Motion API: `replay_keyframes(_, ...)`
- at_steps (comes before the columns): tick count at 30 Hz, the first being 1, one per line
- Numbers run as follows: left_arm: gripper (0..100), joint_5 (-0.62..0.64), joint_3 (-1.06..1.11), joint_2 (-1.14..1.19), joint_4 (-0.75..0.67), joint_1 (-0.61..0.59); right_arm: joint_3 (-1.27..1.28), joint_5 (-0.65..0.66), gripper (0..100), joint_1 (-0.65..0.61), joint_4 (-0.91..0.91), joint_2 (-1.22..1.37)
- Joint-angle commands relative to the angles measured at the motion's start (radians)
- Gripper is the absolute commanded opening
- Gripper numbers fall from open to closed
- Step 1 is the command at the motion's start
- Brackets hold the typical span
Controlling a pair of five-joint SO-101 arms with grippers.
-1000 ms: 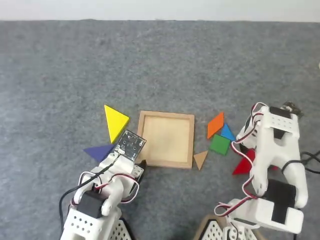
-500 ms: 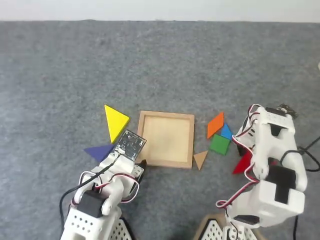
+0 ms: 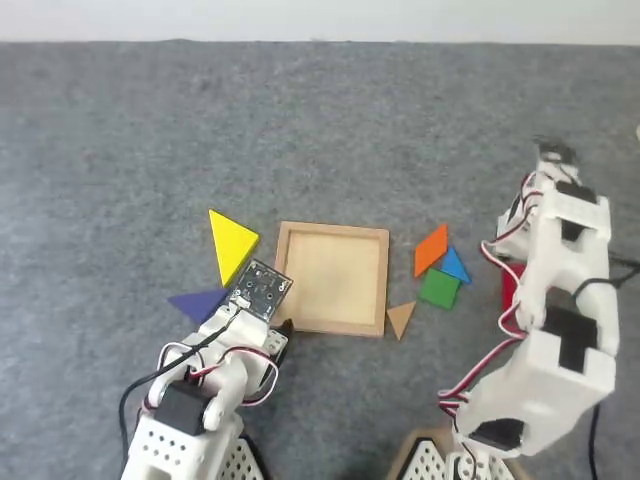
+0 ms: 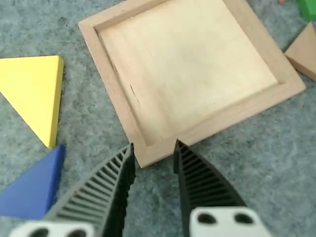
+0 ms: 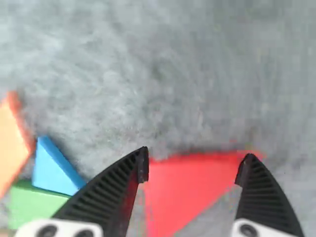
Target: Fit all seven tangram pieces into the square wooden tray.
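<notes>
Left tool (image 4: 154,145) is held slightly parted and empty at the near corner of the bare wooden tray (image 4: 111,94). Right of the tray, the right tool (image 5: 195,155) is spread wide astride the red triangle (image 5: 192,185); it is best lowered squarely so both edges are pinched evenly.

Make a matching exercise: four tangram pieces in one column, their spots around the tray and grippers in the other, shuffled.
Pieces:
1. yellow triangle
2. dark blue triangle
3. tan triangle
4. red triangle

Spots:
A. below the right gripper, between its open fingers
B. at the near right corner of the tray
C. left of the tray, by its far left corner
D. left of the tray, beside the left gripper

Pairs: 1-C, 2-D, 3-B, 4-A
</notes>
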Motion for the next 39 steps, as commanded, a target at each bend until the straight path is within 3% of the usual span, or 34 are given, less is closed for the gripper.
replay_keyframes(1, 13, 0.005, -0.007, -0.02, -0.002, -0.003, -0.098, 0.324, 29.6, 0.012, -0.01, 0.027)
replay_keyframes(3, 13, 0.005, -0.007, -0.02, -0.002, -0.003, -0.107, 0.322, 29.6, 0.015, 0.021, 0.041)
replay_keyframes(8, 13, 0.005, -0.007, -0.02, -0.002, -0.003, -0.112, -0.255, 29.6, 0.012, 0.225, 0.015)
replay_keyframes(17, 13, 0.005, -0.007, -0.02, -0.002, -0.003, -0.114, -0.876, 29.6, -0.015, 0.268, 0.007)
replay_keyframes(22, 13, 0.005, -0.007, -0.02, -0.002, -0.003, -0.135, -0.95, 29.6, -0.015, 0.312, 0.007)
replay_keyframes(27, 13, 0.005, -0.007, -0.02, -0.002, -0.003, -0.135, -1.106, 29.6, -0.016, 0.302, 0.016)
replay_keyframes(39, 13, 0.005, -0.007, -0.02, -0.002, -0.003, -0.13, -1.108, 29.9, -0.015, 0.243, 0.031)
